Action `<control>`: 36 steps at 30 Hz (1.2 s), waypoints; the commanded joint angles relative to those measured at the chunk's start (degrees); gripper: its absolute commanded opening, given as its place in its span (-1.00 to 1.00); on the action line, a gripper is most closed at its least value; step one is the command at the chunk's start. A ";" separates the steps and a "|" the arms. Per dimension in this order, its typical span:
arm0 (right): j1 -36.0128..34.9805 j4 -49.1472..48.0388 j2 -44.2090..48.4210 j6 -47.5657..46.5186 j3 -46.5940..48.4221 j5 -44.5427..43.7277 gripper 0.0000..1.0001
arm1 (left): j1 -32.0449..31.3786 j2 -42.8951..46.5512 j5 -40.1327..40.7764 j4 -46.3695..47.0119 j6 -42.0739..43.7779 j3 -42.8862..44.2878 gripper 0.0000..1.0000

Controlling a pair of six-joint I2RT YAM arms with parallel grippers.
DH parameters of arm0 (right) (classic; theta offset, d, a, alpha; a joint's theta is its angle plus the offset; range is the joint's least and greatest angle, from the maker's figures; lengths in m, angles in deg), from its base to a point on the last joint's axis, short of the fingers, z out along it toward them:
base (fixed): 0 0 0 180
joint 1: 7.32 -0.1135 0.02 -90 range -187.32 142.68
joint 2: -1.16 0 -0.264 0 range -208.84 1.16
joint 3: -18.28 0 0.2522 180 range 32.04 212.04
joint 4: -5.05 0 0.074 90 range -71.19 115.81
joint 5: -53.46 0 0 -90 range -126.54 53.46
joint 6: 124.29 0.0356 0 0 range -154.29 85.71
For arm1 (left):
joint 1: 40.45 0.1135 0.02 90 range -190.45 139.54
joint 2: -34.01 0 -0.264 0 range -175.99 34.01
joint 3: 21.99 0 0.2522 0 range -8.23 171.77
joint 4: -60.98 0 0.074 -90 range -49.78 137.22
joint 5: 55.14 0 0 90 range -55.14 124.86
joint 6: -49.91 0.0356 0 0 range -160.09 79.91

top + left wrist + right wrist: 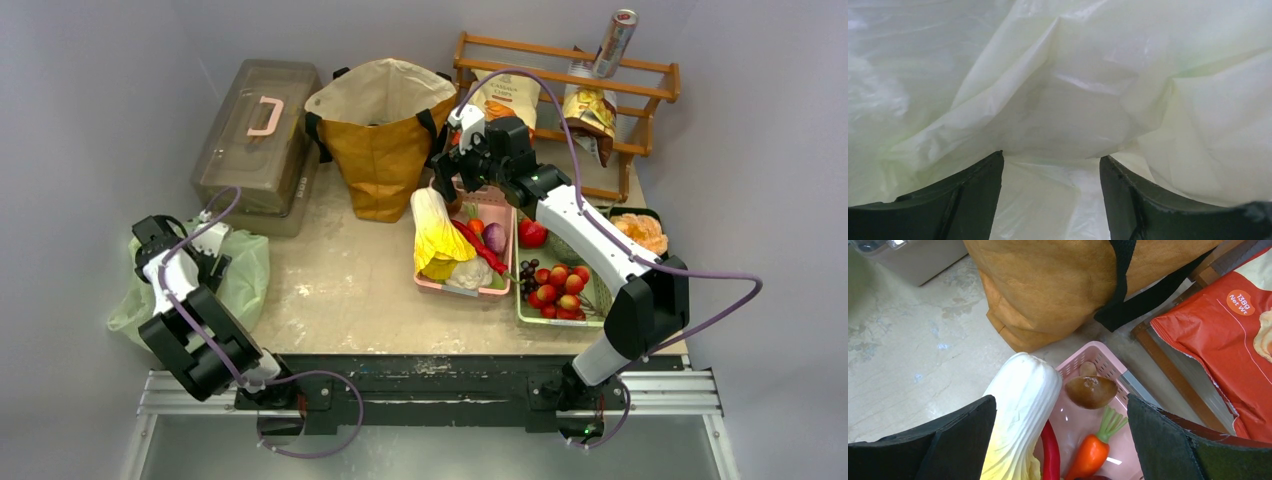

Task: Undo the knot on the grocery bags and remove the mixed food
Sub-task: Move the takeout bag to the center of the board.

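We show the table [340,290] with the mustard-brown tote [385,160] upright at its far middle, mouth open. At the table's left edge lies the pale-green plastic bag [248,270]. The left gripper [1050,160] is pressed close to it, jaws apart, crinkled film showing in the gap. Right of centre, the green tray [560,322] and pink basket [1105,360] sit side by side. The right gripper [1060,397] hangs over the basket's far end, jaws wide apart, holding nothing. In the basket we mark the cabbage [1020,400], chilli [1050,455], carrot [1093,452] and mushroom [1091,391]. In the tray we mark red fruits [558,285] and grapes [527,270].
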 commanded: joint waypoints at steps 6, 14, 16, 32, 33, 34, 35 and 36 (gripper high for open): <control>0.18 -0.31 1.79 -0.55 1.29 -2.01 0.98 | 4.03 15.33 -24.02 -24.65 13.85 12.49 0.42; 0.18 -0.78 2.88 -0.85 0.20 -1.50 0.98 | -0.31 16.00 -43.61 -51.55 21.11 30.89 0.47; 0.12 -0.74 2.97 -0.75 0.37 -1.21 0.98 | -6.56 15.43 -46.01 -47.43 12.15 36.06 0.47; 0.25 -1.31 5.57 -2.56 -0.64 -1.29 0.98 | -43.88 -20.73 -41.77 -21.64 -3.31 74.67 0.52; 0.21 -1.59 5.69 -2.54 -0.94 -0.98 0.98 | -45.09 -22.95 -41.23 -22.87 -2.80 77.68 0.51; 0.22 -1.81 5.66 -2.23 -1.10 -0.79 0.98 | -46.27 -24.90 -40.70 -23.66 -2.61 79.67 0.50; 0.25 -1.84 5.44 -1.74 -1.20 -0.80 0.98 | -47.60 -26.33 -40.10 -24.03 -2.25 81.25 0.50; 0.26 -1.85 5.18 -1.10 -1.27 -0.98 0.98 | -48.81 -27.58 -39.35 -23.94 -1.59 81.42 0.50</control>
